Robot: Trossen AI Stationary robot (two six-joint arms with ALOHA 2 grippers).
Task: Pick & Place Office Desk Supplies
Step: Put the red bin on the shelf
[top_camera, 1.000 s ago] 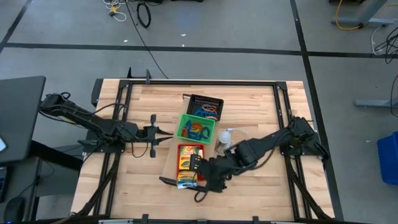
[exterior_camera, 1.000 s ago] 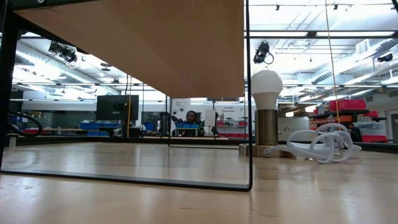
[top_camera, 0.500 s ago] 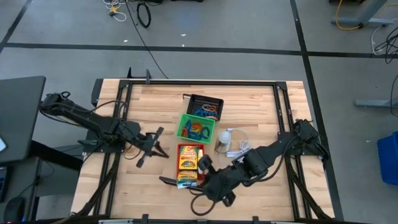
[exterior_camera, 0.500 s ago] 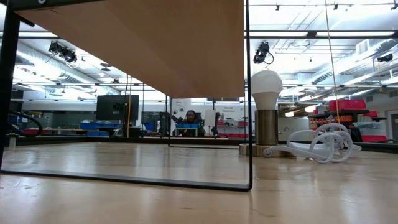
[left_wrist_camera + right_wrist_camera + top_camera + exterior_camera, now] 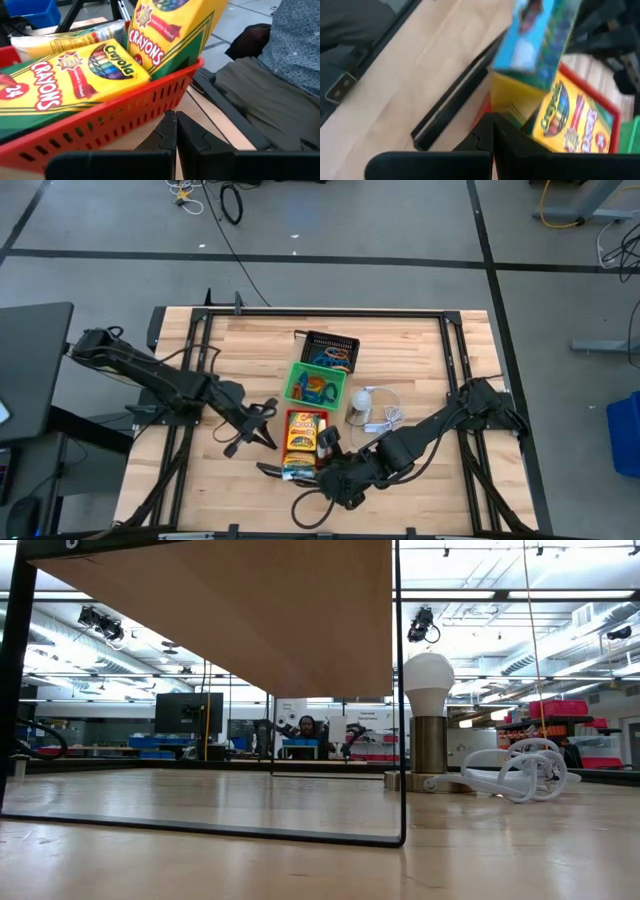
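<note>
A red mesh tray (image 5: 290,423) near the table's middle holds yellow and green crayon boxes (image 5: 75,75); one box (image 5: 570,120) leans upright at the tray's near end, its back face blue. My left gripper (image 5: 268,430) is shut and points level at the tray's left wall (image 5: 100,130), tips just short of it. My right gripper (image 5: 322,468), also shut, slants down at the tray's near right corner. Coloured loop clips lie in the green tray (image 5: 315,385) and the black tray (image 5: 330,352). My right gripper's shut fingertips (image 5: 490,122) stand right at the lower edge of the yellow crayon box (image 5: 515,100) at the tray's near end. Whether they touch it cannot be told. My left gripper touches nothing.
A white light bulb (image 5: 360,406) on a metal base with a coiled white cord (image 5: 385,418) stands right of the red tray. A pale wooden board (image 5: 271,442) lies along the tray's left side. A person's trousers (image 5: 270,100) show beyond the table's edge.
My left gripper has swung toward the near edge and the red tray, turned at the wrist, and shut its fingers. My right gripper has rolled about its own line and stayed at the tray's near end. The trays and boxes have stayed in place.
</note>
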